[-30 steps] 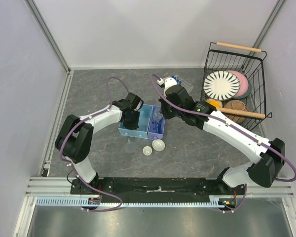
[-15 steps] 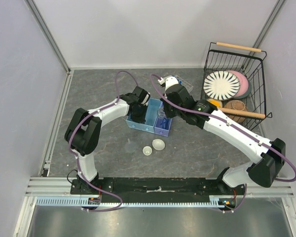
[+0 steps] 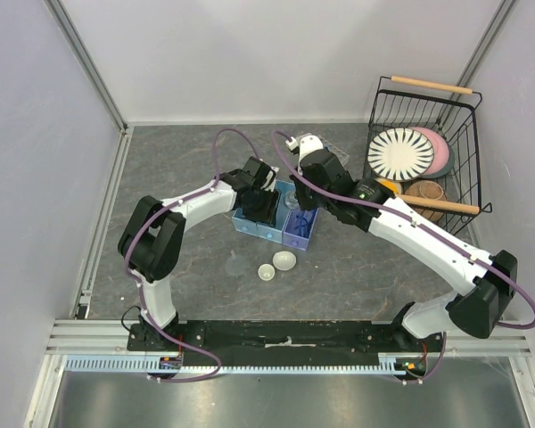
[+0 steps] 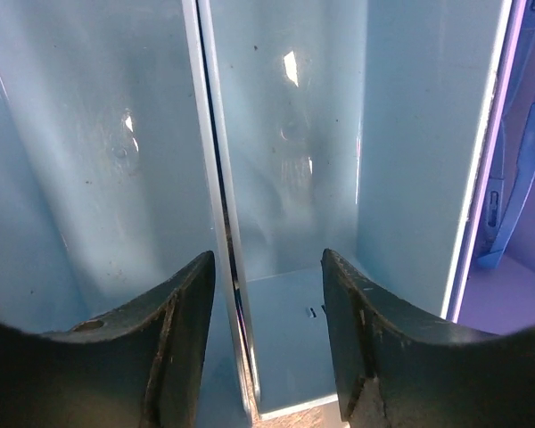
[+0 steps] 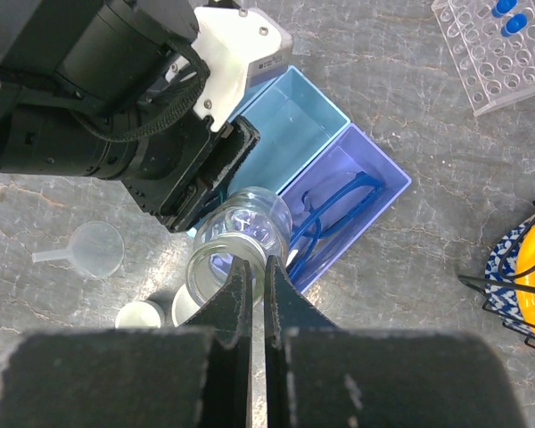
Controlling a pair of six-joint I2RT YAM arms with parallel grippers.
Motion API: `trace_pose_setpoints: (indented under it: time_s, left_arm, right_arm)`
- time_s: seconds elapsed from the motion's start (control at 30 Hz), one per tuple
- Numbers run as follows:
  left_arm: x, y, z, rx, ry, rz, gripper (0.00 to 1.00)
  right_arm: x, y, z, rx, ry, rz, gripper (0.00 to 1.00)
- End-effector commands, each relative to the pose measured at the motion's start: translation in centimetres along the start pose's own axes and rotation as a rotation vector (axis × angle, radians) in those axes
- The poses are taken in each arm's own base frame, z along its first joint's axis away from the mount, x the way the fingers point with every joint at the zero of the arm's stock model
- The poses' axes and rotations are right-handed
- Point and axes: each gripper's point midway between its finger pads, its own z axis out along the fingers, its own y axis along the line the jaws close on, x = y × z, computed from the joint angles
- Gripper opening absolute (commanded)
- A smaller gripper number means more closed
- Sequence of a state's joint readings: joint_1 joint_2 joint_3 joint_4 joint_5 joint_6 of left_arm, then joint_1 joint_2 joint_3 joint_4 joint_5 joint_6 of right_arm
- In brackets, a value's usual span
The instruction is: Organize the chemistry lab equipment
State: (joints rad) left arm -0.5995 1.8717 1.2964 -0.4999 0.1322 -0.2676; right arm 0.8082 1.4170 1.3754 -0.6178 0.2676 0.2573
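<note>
- Mid-sort at the lab bench: the right gripper (image 5: 257, 267) was pinched tight on the rim of a small clear glass jar (image 5: 241, 234). It held the jar in the air above a three-compartment blue bin (image 5: 385, 189).
- The left gripper (image 4: 266, 259) stood with its jaws apart astride one thin wall of the bin's light-blue part. One finger lay close to the wall and the other was off it, so nothing was clamped.
- The step in hand appeared to be putting the jar into the bin.
- The next move would call for lowering the jar straight into a free compartment and then releasing the rim. It would have to stay clear of the left gripper, which crowded the bin.
- Blue-framed safety glasses (image 5: 334, 209), one pair, lay in the violet compartment.
- One clear tube rack (image 5: 481, 67) sat on the table beyond the bin. It held two blue-capped tubes (image 5: 515, 24) at the frame's edge, and any others were out of shot.
- Two white round dishes (image 3: 285, 260) rested side by side on the table just in front of the bin.
- One clear funnel (image 5: 94, 250) lay near the dishes.
- One black wire basket (image 3: 468, 98) stood well apart at the right.
</note>
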Motion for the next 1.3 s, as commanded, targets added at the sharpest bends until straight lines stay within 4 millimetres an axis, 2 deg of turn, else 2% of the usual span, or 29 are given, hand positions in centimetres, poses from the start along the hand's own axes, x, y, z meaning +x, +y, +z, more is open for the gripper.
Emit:
trace_pose_setpoints:
  time_s: [0.0, 0.1, 0.13, 0.2, 0.23, 0.3, 0.33, 0.4, 0.43, 0.53, 0.67, 0.73, 0.77, 0.8, 0.83, 0.87, 0.9, 0.93, 1.0, 1.03, 1.13, 1.2, 1.23, 1.27]
  left_arm:
    - [-2.2, -0.6, -2.1, -0.013, -0.078, 0.042, 0.59]
    - [-4.1, -0.7, -4.1, -0.039, -0.131, 0.038, 0.60]
    - [-5.4, -1.0, -5.2, -0.041, -0.166, 0.039, 0.60]
    - [-6.3, -0.7, -7.1, -0.076, -0.195, 0.042, 0.61]
    - [-7.5, -1.2, -8.4, -0.069, -0.226, 0.050, 0.61]
    - [-8.3, -0.4, -10.5, -0.131, -0.253, 0.049, 0.61]
    - [-9.6, -0.6, -11.9, -0.141, -0.290, 0.054, 0.62]
    - [-9.8, 0.2, -13.8, -0.201, -0.296, 0.049, 0.63]
    - [-10.5, 0.2, -15.1, -0.214, -0.319, 0.048, 0.63]
    - [-10.3, 1.1, -17.4, -0.265, -0.324, 0.031, 0.64]
    - [-9.0, 1.3, -20.0, -0.266, -0.367, -0.004, 0.67]
    - [-7.7, 1.4, -19.9, -0.253, -0.367, -0.033, 0.67]
    - [-7.3, 1.1, -21.6, -0.231, -0.415, -0.043, 0.68]
    - [-6.8, 1.0, -21.8, -0.215, -0.425, -0.053, 0.68]
    - [-5.3, 1.3, -21.4, -0.212, -0.412, -0.070, 0.69]
    - [-5.2, 1.0, -22.8, -0.186, -0.464, -0.077, 0.69]
    - [-4.6, 0.8, -23.2, -0.165, -0.471, -0.079, 0.69]
    - [-3.4, 1.0, -22.6, -0.162, -0.452, -0.083, 0.69]
    - [-2.4, 0.8, -23.8, -0.133, -0.487, -0.085, 0.70]
    - [-1.5, 1.0, -23.5, -0.133, -0.476, -0.089, 0.69]
    - [0.2, 0.8, -24.2, -0.091, -0.497, -0.101, 0.71]
    - [1.1, 0.6, -24.7, -0.064, -0.520, -0.109, 0.85]
    - [1.3, 0.6, -24.9, -0.059, -0.528, -0.108, 0.97]
    - [1.5, 0.6, -25.1, -0.057, -0.534, -0.108, 0.98]
  right_arm:
    - [-3.5, 0.3, -1.4, -0.008, -0.097, 0.021, 0.00]
    - [-4.1, 0.2, -2.0, -0.011, -0.116, 0.024, 0.00]
    - [-4.5, 0.2, -2.4, -0.011, -0.125, 0.027, 0.00]
    - [-4.7, 0.1, -2.9, -0.012, -0.129, 0.025, 0.00]
    - [-4.9, 0.0, -3.2, -0.011, -0.133, 0.026, 0.00]
    - [-5.3, -0.3, -4.0, -0.008, -0.150, 0.033, 0.00]
    - [-5.5, -0.3, -4.3, -0.007, -0.156, 0.031, 0.00]
    - [-5.8, -0.4, -4.8, -0.011, -0.168, 0.037, 0.00]
    - [-6.1, -0.4, -4.9, -0.010, -0.171, 0.036, 0.00]
    - [-6.5, 0.0, -4.5, -0.020, -0.167, 0.033, 0.00]
    - [-6.6, 1.6, -2.3, -0.066, -0.138, 0.028, 0.00]
    - [-7.4, 2.5, -1.7, -0.094, -0.145, 0.026, 0.00]
    - [-6.9, 2.8, -0.4, -0.092, -0.117, 0.017, 0.00]
    - [-7.0, 3.2, 0.2, -0.100, -0.107, 0.011, 0.00]
    - [-7.7, 3.5, 0.4, -0.108, -0.114, 0.012, 0.00]
    - [-7.1, 4.0, 1.8, -0.112, -0.083, 0.001, 0.00]
    - [-7.1, 4.2, 2.3, -0.112, -0.074, -0.003, 0.00]
    - [-7.0, 4.6, 3.3, -0.115, -0.059, -0.005, 0.00]
    - [-7.0, 4.8, 4.1, -0.113, -0.051, -0.008, 0.00]
    - [-6.8, 4.9, 4.9, -0.110, -0.038, -0.011, 0.00]
    - [-6.4, 5.5, 6.6, -0.109, -0.010, -0.017, 0.00]
    - [-6.0, 6.1, 7.4, -0.125, 0.013, -0.018, 0.00]
    - [-5.7, 6.3, 8.3, -0.127, 0.026, -0.018, 0.00]
    - [-5.4, 6.4, 8.8, -0.127, 0.038, -0.020, 0.00]
